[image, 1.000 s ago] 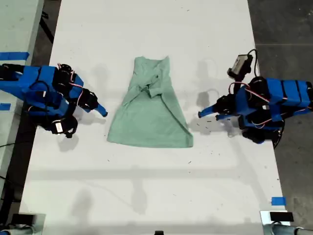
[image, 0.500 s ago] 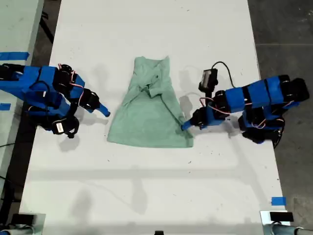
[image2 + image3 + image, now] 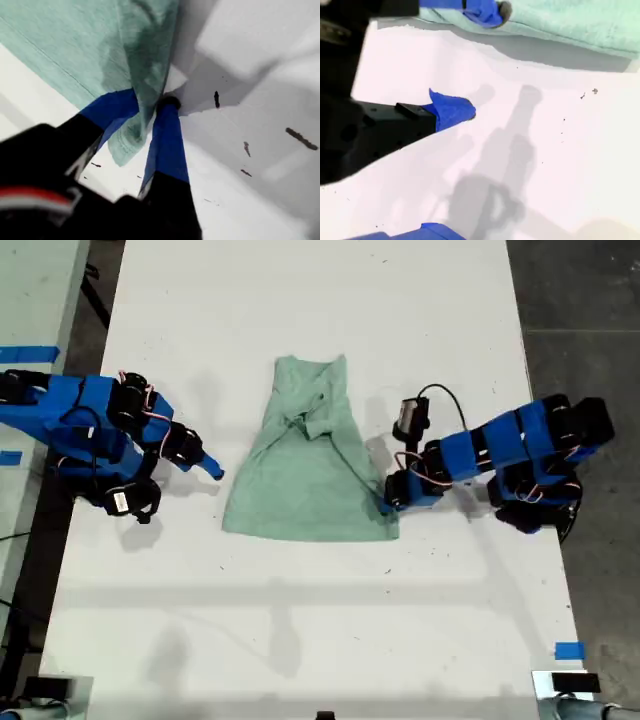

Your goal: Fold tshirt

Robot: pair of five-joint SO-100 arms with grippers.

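Soft, rumpled mint tshirt (image 3: 305, 465)

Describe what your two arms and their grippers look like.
Both arms are bright blue printed segments joined by black servo blocks, with thin red-and-white wiring. My first gripper and my second gripper have blue fingers on black bodies. A small camera with a black cable rides my first arm.

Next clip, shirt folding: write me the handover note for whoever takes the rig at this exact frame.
My first gripper: tool straddling the tshirt's corner at the exterior view's lower right, cloth between its fingers; a firm pinch can't be confirmed.
My second gripper: open, empty, beside the shirt's edge on the exterior view's left, over bare table.
Done: the shirt lies narrowed, sides folded in.
Left: lift that corner and finish folding.
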